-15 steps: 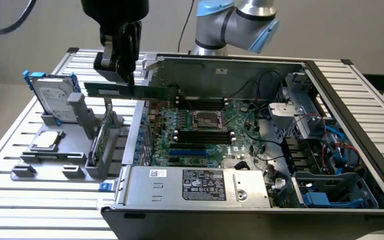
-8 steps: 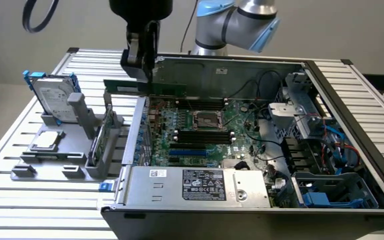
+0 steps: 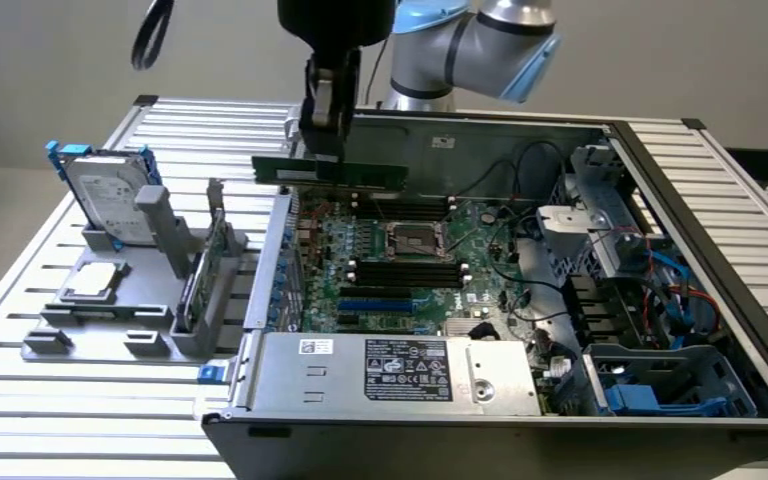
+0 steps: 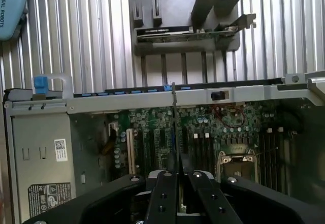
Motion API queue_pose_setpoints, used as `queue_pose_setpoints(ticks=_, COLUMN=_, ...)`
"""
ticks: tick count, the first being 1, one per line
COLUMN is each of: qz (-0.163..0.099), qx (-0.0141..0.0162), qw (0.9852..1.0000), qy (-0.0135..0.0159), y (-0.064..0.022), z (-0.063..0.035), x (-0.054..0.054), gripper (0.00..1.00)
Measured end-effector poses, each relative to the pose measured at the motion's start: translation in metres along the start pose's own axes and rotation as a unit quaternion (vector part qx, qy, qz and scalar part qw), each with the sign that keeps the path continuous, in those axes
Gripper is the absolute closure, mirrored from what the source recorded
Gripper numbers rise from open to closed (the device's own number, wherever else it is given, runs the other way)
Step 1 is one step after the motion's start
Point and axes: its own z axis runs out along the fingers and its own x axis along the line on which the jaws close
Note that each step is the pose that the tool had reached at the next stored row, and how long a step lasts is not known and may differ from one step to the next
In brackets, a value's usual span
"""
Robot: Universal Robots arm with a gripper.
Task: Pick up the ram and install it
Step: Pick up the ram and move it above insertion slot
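Note:
My gripper (image 3: pixel 321 150) hangs above the back left part of the open computer case and is shut on the ram (image 3: pixel 329 172), a long thin green stick held level on its long edge. Below it lies the green motherboard (image 3: pixel 478 285) with long black memory slots (image 3: pixel 410 272) on either side of the processor socket (image 3: pixel 411 238). In the wrist view the ram (image 4: pixel 174 127) shows edge-on as a thin line between my black fingers (image 4: pixel 165 196), over the motherboard (image 4: pixel 152 137) near the case wall; the gripper (image 4: pixel 177 186) is clamped tight on it.
A grey fixture (image 3: pixel 131 310) holding an upright hard drive (image 3: pixel 104 190) and a card stands at the exterior view's left. The power supply box (image 3: pixel 384 370) fills the case front. Drive cages and blue cables (image 3: pixel 664 290) sit at the right. The case wall (image 3: pixel 491 125) rises behind the ram.

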Motion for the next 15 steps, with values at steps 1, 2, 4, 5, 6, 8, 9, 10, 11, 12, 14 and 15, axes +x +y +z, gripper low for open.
queue_pose_setpoints(ticks=1, qz=0.000, qx=0.0000, qw=1.0000, qy=0.0000, y=-0.0040, z=0.0017, x=-0.003, gripper=0.86)
queue_pose_setpoints(ticks=2, qz=0.000, qx=0.0000, qw=1.0000, qy=0.0000, y=-0.0076, z=0.0033, x=-0.006, gripper=0.86)
queue_pose_setpoints(ticks=4, qz=0.000, qx=0.0000, qw=1.0000, qy=0.0000, y=-0.0150, z=0.0064, x=-0.011, gripper=0.86)
queue_pose_setpoints(ticks=5, qz=0.000, qx=0.0000, qw=1.0000, qy=0.0000, y=-0.0187, z=0.0079, x=-0.014, gripper=0.86)
queue_pose_setpoints(ticks=6, qz=0.000, qx=0.0000, qw=1.0000, qy=0.0000, y=-0.0225, z=0.0095, x=-0.016, gripper=0.86)
queue_pose_setpoints(ticks=8, qz=0.000, qx=0.0000, qw=1.0000, qy=0.0000, y=-0.0306, z=0.0126, x=-0.021, gripper=0.86)
queue_pose_setpoints(ticks=9, qz=0.000, qx=0.0000, qw=1.0000, qy=0.0000, y=-0.0353, z=0.0142, x=-0.024, gripper=0.86)
queue_pose_setpoints(ticks=10, qz=0.000, qx=0.0000, qw=1.0000, qy=0.0000, y=-0.0397, z=0.0158, x=-0.026, gripper=0.86)
queue_pose_setpoints(ticks=11, qz=0.000, qx=0.0000, qw=1.0000, qy=0.0000, y=-0.0440, z=0.0173, x=-0.028, gripper=0.86)
queue_pose_setpoints(ticks=12, qz=0.000, qx=0.0000, qw=1.0000, qy=0.0000, y=-0.0483, z=0.0188, x=-0.030, gripper=0.86)
queue_pose_setpoints(ticks=14, qz=0.000, qx=0.0000, qw=1.0000, qy=0.0000, y=-0.0559, z=0.0219, x=-0.034, gripper=0.86)
queue_pose_setpoints(ticks=15, qz=0.000, qx=0.0000, qw=1.0000, qy=0.0000, y=-0.0593, z=0.0235, x=-0.035, gripper=0.86)
